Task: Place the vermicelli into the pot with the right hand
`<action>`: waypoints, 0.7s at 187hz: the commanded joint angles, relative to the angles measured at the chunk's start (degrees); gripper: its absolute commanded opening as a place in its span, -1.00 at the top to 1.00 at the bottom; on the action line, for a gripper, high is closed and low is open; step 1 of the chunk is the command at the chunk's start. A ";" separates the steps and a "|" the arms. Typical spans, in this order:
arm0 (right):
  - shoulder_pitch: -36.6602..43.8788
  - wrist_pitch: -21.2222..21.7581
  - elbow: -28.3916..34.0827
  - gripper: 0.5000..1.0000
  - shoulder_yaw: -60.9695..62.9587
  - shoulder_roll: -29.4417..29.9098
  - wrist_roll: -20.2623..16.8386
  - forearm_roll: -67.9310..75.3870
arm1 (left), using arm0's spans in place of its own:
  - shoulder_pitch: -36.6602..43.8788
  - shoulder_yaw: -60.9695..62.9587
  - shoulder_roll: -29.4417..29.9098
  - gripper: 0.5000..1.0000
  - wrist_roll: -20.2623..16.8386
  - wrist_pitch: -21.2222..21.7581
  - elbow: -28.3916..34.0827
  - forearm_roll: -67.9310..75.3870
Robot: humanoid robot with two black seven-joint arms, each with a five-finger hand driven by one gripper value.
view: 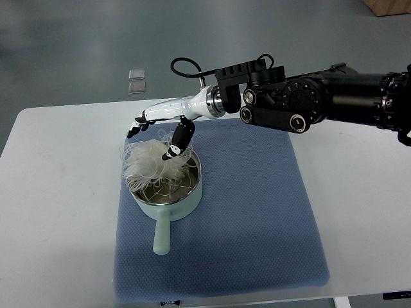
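Observation:
A pale green pot [168, 206] with a long handle sits on the left part of the blue mat [257, 212]. A tangle of white vermicelli [146, 160] lies over the pot's far left rim, partly inside and partly spilling outward. My right hand [157, 133] reaches in from the right and hovers just above the pot. Its fingers are spread over the noodles, with the thumb tip resting among the strands; nothing is clasped. The left arm does not show.
The blue mat lies on a white table [58, 192]. Two small clear squares [136, 80] lie on the grey floor beyond the table's far edge. A brown box corner [388, 6] shows at the top right.

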 commanded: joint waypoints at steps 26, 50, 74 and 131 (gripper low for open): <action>0.29 0.33 -0.08 -0.65 0.34 0.00 1.29 0.34 | 0.01 0.00 0.00 -1.00 0.00 -0.01 0.00 0.03; 0.03 -0.11 -0.87 -0.66 1.83 -0.88 1.29 1.04 | 0.10 0.00 0.00 -1.00 0.00 -0.01 0.00 0.03; -1.82 -0.20 -2.37 -0.65 5.26 -3.78 0.76 7.11 | 0.10 0.00 0.00 -1.00 0.00 -0.01 0.00 0.03; -17.45 -6.43 -8.16 -0.65 25.47 -10.90 0.33 22.31 | 0.10 0.00 0.00 -1.00 0.00 -0.01 -0.09 0.03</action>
